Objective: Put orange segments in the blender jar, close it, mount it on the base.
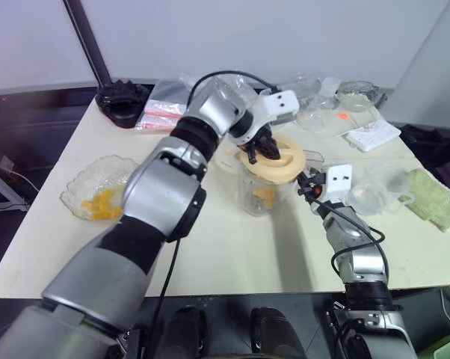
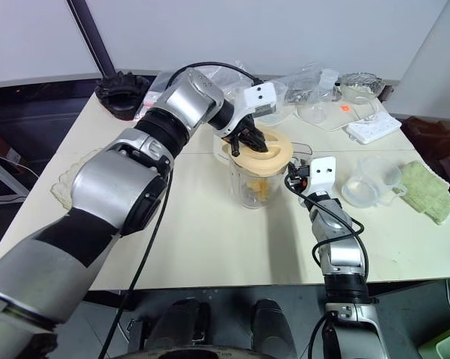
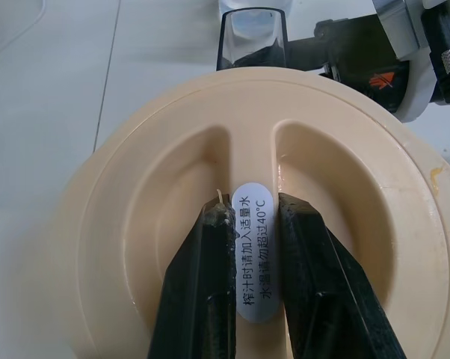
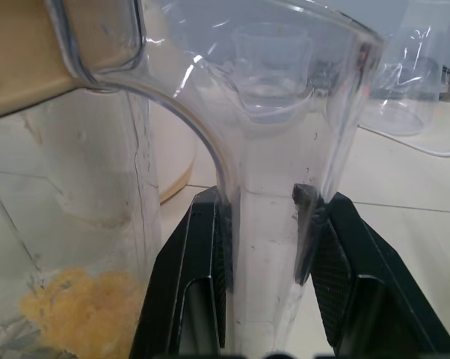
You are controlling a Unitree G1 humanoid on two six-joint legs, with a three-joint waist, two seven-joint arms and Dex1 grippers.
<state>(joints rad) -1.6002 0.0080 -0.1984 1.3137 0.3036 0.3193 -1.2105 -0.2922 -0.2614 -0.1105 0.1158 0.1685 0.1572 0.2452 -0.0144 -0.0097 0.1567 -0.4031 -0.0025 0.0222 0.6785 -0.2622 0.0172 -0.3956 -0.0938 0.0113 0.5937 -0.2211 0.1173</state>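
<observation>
On my left wrist view I read one white oval sticker [image 3: 253,258] on the grip ridge of the cream lid [image 3: 344,187]. It carries two lines of Chinese print ending in "40°C". I make out no other legible text, brand or number anywhere.

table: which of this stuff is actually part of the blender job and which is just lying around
Part of the job:
- blender jar, orange segments inside
- cream lid, left gripper on its ridge
- right gripper, shut on the jar's handle
- scalloped bowl with more segments

Lying about:
- measuring cup
- green cloth
- power strip
- black ridged object
</observation>
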